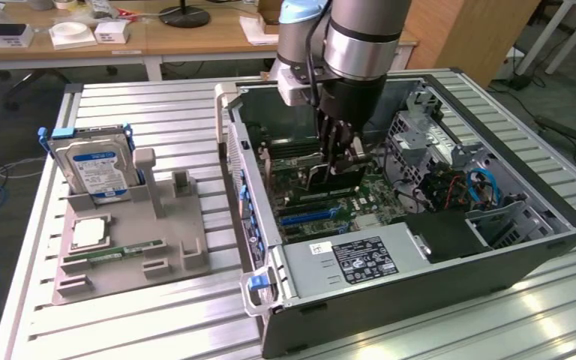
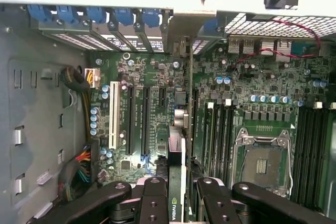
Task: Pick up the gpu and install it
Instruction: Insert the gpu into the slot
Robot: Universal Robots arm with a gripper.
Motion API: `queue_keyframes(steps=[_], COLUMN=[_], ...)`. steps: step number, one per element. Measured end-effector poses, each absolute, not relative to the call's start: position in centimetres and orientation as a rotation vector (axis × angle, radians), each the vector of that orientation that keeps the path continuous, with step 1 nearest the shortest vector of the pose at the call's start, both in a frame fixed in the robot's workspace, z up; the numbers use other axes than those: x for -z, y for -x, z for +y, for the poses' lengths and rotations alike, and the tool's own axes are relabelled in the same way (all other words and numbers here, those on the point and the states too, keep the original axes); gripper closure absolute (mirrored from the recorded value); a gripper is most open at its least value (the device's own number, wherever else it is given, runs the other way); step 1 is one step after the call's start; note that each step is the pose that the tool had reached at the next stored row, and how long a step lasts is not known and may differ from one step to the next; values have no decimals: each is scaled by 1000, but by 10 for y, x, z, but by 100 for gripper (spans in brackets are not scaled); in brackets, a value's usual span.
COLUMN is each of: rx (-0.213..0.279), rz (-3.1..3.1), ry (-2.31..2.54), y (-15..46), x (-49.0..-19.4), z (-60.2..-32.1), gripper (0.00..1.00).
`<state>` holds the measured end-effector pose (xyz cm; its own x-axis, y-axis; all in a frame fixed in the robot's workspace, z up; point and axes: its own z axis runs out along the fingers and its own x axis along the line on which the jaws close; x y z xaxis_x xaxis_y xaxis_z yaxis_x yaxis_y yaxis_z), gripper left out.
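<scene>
Exterior view, holdings by size.

1. Slatted metal table [image 1: 148, 330], one; it bears the case and the tray.
2. Computer case [image 1: 418, 307], one, black, lying open. Contents: green motherboard [image 2: 152, 77]; power supply with a white label [image 1: 364, 256], print too small to read.
3. Robot arm [image 1: 363, 37], one, reaching down into the case.
4. Grey moulded tray [image 1: 168, 225], one, beside the case. Contents: one hard drive [image 1: 93, 165], upright, blue label unreadable; one memory stick [image 1: 123, 252], flat; one square processor chip [image 1: 88, 232].
5. Gripper [image 1: 340, 161], one, clamped on the gpu [image 2: 176, 166], fingers [image 2: 155, 200] on both faces.
6. Gpu: held edge-on just over the motherboard's expansion slots; marked NVIDIA.

Wrist view, counted: five blue clips [image 2: 94, 14] in a row; one white slot [image 2: 112, 121]; one empty processor socket [image 2: 262, 163].
</scene>
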<state>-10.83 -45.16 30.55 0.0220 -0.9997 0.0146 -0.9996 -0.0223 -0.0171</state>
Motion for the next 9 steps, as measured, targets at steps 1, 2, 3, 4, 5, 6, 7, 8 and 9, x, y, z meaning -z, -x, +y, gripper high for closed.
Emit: queue_keyframes(steps=[1,2,3,4,5,6,7,8,9], rx=[35,35,35,35,35,35,35,35,35], rz=[2195,2195,2194,2194,2194,2193,2193,2193,2192], ry=[2245,2245,2245,2246,2246,2246,2246,2247,2247], y=[108,109,109,109,109,109,109,110,110], x=[-304,-303,-302,-301,-300,-299,-298,-297,-296], z=[-452,-452,-452,-452,-452,-452,-452,-452,-452], gripper=[74,74,74,74,74,74,74,74,74])
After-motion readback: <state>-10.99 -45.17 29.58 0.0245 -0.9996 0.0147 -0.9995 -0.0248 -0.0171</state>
